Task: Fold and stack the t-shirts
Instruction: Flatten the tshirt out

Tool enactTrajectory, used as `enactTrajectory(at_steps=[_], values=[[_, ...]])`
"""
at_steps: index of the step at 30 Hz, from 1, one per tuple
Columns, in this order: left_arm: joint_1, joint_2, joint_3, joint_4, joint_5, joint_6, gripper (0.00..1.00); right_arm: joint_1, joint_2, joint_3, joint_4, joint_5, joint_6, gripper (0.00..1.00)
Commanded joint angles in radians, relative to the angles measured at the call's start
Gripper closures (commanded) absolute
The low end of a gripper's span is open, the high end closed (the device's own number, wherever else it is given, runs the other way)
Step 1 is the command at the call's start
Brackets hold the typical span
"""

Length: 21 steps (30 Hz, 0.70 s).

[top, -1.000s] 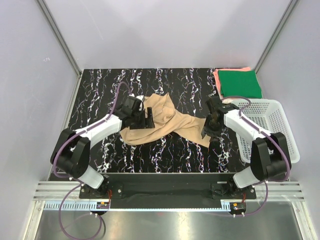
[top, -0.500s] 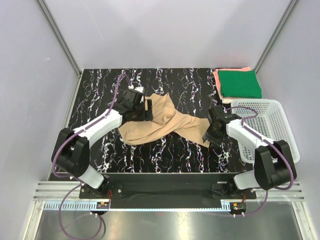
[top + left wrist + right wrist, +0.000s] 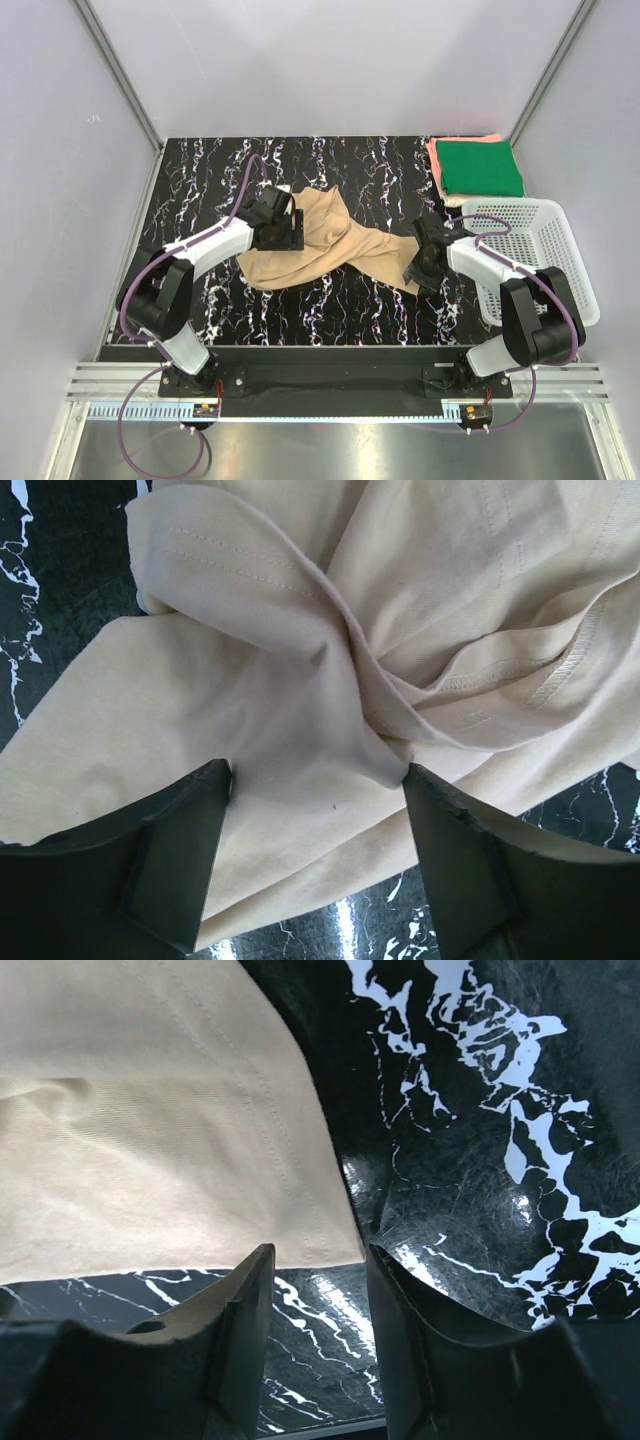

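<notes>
— Left gripper [image 3: 318, 772]?
— Jaws spread wide, gripping nothing. Bunched folds of the tan t-shirt [image 3: 300, 630] lie right under and between them.
— Right gripper [image 3: 318, 1255]?
— Partly spread, clamping nothing. That shirt's hemmed corner lies at its tips on the marbled table [image 3: 480, 1160]. Beyond it, the green t-shirt [image 3: 482, 168] rests folded on the coral-pink t-shirt [image 3: 434, 160], beside the white basket [image 3: 560, 260].

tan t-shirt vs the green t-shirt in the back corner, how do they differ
The tan t-shirt lies crumpled and twisted mid-table; the green t-shirt is folded into a neat rectangle at the far right corner. The tan t-shirt rests directly on the marble table; the green t-shirt sits on top of a folded coral-pink t-shirt. Both are plain-coloured cloth.
</notes>
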Motion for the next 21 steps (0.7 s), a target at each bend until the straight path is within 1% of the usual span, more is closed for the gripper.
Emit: enactTrajectory(at_steps=[1, 2, 3, 6, 7, 9, 10, 12, 13, 14, 16, 17, 19, 20, 21], values=[[-0.004, 0.017, -0.006, 0.020, -0.030, 0.004, 0.28, -0.003, 0.017, -0.017, 0.027, 0.046, 0.015, 0.51], [-0.003, 0.023, -0.004, 0.020, -0.029, 0.003, 0.30, -0.003, 0.020, -0.017, 0.030, 0.046, 0.012, 0.51], [-0.003, 0.037, 0.000, 0.020, -0.021, 0.001, 0.36, -0.002, 0.035, -0.017, 0.037, 0.041, 0.011, 0.51], [-0.004, 0.054, 0.008, 0.021, -0.007, -0.002, 0.47, -0.005, 0.046, -0.017, 0.045, 0.038, 0.008, 0.52], [-0.004, 0.055, 0.009, 0.023, -0.004, -0.002, 0.59, -0.004, 0.044, -0.019, 0.047, 0.042, 0.006, 0.52], [-0.004, 0.057, 0.012, 0.023, -0.001, 0.001, 0.70, -0.003, 0.040, -0.019, 0.048, 0.052, 0.000, 0.54], [-0.004, 0.054, 0.014, 0.021, 0.000, 0.003, 0.84, -0.003, 0.037, -0.019, 0.051, 0.064, -0.001, 0.64], [-0.004, 0.054, 0.022, 0.020, 0.011, 0.007, 0.99, -0.003, 0.028, -0.019, 0.056, 0.073, -0.014, 0.81], [-0.004, 0.052, 0.028, 0.018, 0.016, 0.009, 1.00, -0.003, 0.023, -0.017, 0.057, 0.079, -0.020, 0.98], [-0.004, 0.051, 0.043, 0.015, 0.019, 0.010, 1.00, -0.003, 0.008, -0.008, 0.056, 0.082, -0.035, 1.00], [-0.004, 0.032, 0.077, -0.024, 0.022, 0.023, 1.00, -0.003, -0.023, 0.007, 0.051, 0.084, -0.056, 1.00], [-0.004, 0.022, 0.122, -0.043, 0.016, 0.029, 1.00, -0.003, -0.041, 0.038, 0.041, 0.088, -0.081, 1.00], [-0.004, -0.024, 0.181, -0.106, -0.021, 0.056, 1.00, -0.003, -0.112, 0.087, -0.025, 0.117, -0.104, 1.00], [-0.004, -0.041, 0.250, -0.129, -0.039, 0.066, 1.00, -0.003, -0.165, 0.142, -0.042, 0.131, -0.130, 1.00], [-0.004, -0.076, 0.285, -0.178, -0.085, 0.088, 1.00, -0.003, -0.193, 0.173, -0.082, 0.145, -0.142, 1.00]])
